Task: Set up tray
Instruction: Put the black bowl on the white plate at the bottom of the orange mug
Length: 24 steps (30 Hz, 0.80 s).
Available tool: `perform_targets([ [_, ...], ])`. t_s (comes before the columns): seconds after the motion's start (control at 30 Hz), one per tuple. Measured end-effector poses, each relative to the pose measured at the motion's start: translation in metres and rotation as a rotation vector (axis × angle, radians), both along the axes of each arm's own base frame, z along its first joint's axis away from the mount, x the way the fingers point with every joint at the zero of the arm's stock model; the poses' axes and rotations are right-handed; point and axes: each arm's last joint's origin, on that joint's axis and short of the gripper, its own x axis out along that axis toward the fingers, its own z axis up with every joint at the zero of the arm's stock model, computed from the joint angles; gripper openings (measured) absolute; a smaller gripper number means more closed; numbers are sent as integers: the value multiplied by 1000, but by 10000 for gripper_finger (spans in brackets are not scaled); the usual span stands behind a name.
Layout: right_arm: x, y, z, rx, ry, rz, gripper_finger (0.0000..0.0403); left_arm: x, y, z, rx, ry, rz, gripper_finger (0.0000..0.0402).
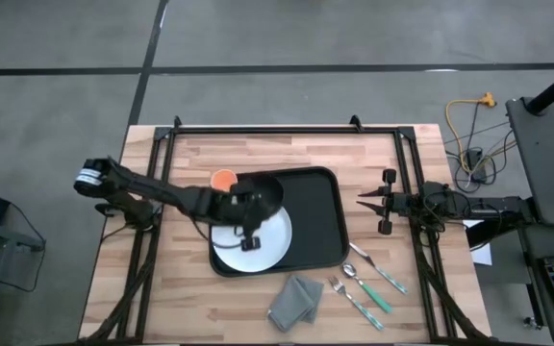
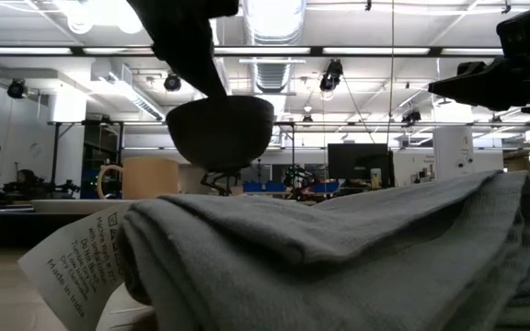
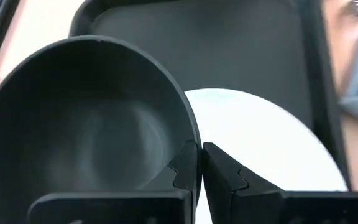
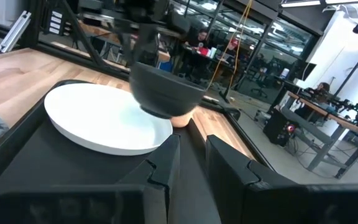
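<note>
My left gripper (image 3: pixel 199 163) is pinched tight on the rim of a dark bowl (image 1: pixel 263 195), holding it in the air above the tray (image 1: pixel 320 219). In the low view the bowl (image 2: pixel 221 131) hangs clear of everything beneath it, and from my left wrist I look past its rim onto the white plate (image 3: pixel 272 140) below.

The tray lies near the middle of the wooden table (image 1: pixel 190 288), long side running parallel to the front edge. The plate (image 1: pixel 258 242) sits in the tray's front-left corner — its edge reaches out over the rim there. The bowl hovers over the tray's left side, above the far part of the plate. An orange round thing (image 1: pixel 223 180) lies in the tray's far-left corner.

My right gripper (image 1: pixel 365 201) waits off the tray's right side, above the table, pointing toward the tray. Its fingers (image 4: pixel 161 163) stand a little apart with nothing between them.

In front of the tray's right corner lie a folded grey cloth (image 1: pixel 296 301), a fork (image 1: pixel 356 300) and a spoon (image 1: pixel 378 270) — both with green handles. A knife lies to the right of the spoon.
</note>
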Motion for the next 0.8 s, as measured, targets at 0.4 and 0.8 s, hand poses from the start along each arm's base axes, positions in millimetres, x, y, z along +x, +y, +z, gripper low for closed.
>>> perform_targets([
  [0.4, 0, 0, 0, 1, 4, 0, 68, 1, -37, -23, -39, 59, -63, 0],
  [0.8, 0, 0, 0, 2, 6, 1, 68, -6, -51, -27, -102, 112, -98, 0],
])
